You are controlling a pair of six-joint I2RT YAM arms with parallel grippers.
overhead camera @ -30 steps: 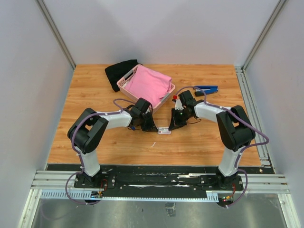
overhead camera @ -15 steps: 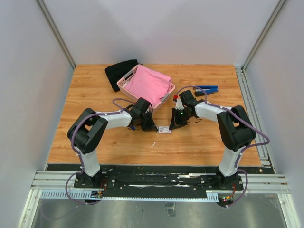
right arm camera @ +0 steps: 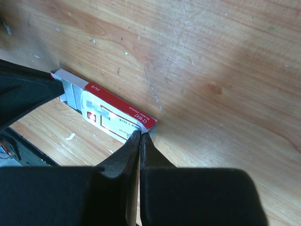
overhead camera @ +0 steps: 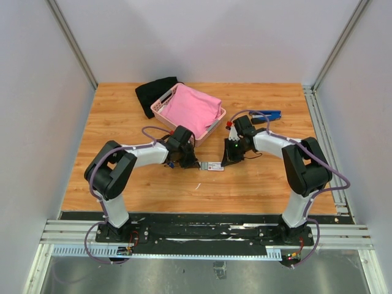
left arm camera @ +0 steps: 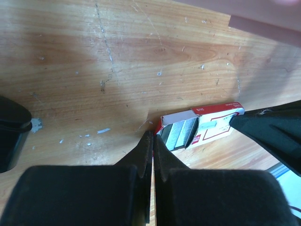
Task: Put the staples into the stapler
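Now the left gripper [left arm camera: 151, 141], closed on the end of the inner tray, is sitting just beside the open end of the carton [left arm camera: 214, 128], where the staples [left arm camera: 181, 134] are showing. The right gripper [right arm camera: 139, 136], likewise closed, is holding the carton's opposite end, and the stapler [overhead camera: 267, 114] is lying well apart, farther right.

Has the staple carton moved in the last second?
Yes, slightly: against the pink basket, the staple carton has shifted right and away from the base rail.
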